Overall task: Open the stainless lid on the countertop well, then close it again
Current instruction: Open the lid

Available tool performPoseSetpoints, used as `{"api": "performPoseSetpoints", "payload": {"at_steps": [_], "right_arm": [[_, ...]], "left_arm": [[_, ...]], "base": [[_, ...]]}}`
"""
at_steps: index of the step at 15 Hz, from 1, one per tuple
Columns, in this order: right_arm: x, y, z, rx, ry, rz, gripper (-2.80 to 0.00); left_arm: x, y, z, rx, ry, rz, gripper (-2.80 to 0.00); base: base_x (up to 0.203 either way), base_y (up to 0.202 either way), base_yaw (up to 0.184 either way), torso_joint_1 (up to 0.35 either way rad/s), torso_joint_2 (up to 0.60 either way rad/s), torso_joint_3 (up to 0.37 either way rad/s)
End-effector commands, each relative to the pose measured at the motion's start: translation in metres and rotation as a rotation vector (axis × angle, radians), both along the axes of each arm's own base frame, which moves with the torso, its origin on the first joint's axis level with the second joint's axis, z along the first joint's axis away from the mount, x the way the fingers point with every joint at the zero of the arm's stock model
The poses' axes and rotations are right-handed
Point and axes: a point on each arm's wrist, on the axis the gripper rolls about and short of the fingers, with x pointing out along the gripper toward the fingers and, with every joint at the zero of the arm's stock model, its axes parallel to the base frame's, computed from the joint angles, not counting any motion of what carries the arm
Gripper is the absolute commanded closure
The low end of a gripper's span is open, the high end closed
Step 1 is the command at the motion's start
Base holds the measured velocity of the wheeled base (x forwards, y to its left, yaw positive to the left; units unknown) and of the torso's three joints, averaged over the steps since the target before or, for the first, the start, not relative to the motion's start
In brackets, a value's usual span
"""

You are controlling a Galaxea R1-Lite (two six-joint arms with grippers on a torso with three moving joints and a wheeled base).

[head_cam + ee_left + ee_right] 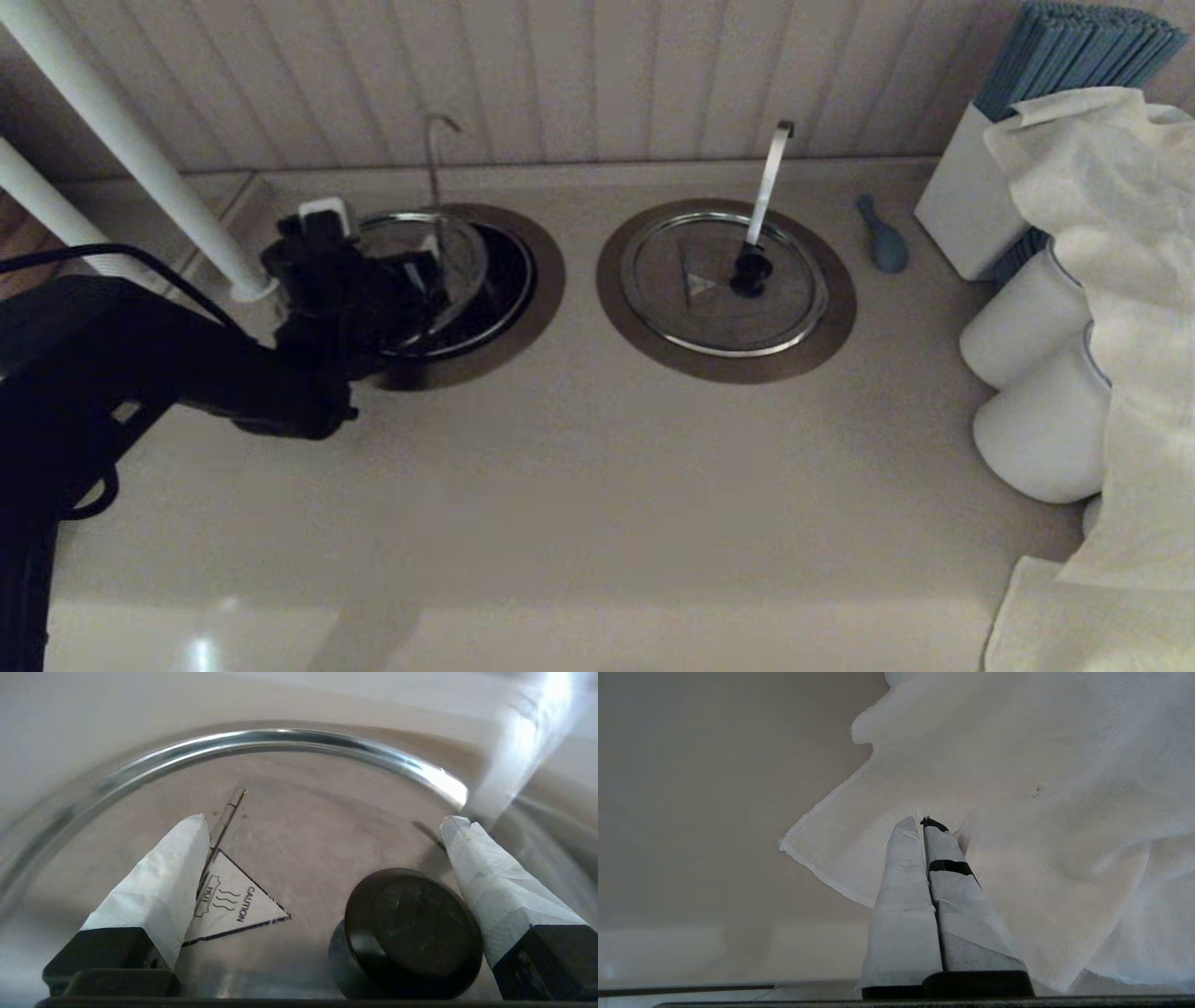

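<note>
Hiding the stainless lid (439, 266): left pincer (411, 280).

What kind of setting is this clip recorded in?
Probably a food-service counter, like a buffet or canteen soup station. Two round wells sit in the countertop, each with a steel lid and a utensil handle through it. The left lid carries a "caution hot" triangle.

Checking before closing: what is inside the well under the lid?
Only a dark crescent of the countertop well shows beside the tilted stainless lid; lid and left gripper hide the rest.
</note>
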Motion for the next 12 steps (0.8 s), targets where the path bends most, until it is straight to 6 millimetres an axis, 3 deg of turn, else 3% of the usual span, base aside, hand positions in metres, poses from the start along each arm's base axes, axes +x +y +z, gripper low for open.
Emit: {"api": "performPoseSetpoints", "payload": {"at_steps": [1, 8, 12], "right_arm": [[0.0, 0.0, 0.0, -0.001, 0.002, 0.0, 0.0], [0.0, 0.0, 0.0, -0.001, 0.001, 0.0, 0.0], [0.0, 0.0, 0.0, -0.001, 0.0, 0.0, 0.0]], "left_arm": [[-0.005, 0.001, 0.013, -0.005, -0.035, -0.016, -2.8], [-0.003, 0.0, 0.005, -0.033, 0.006, -0.03, -2.8], [-0.008, -0.026, -0.008, -0.039, 0.045, -0.09, -2.8]], "base": [[0.0, 0.0, 0.0, 0.0, 0.0, 0.0], [0.0, 0.0, 0.0, 0.0, 0.0, 0.0], [0.0, 0.0, 0.0, 0.0, 0.0, 0.0]]}}
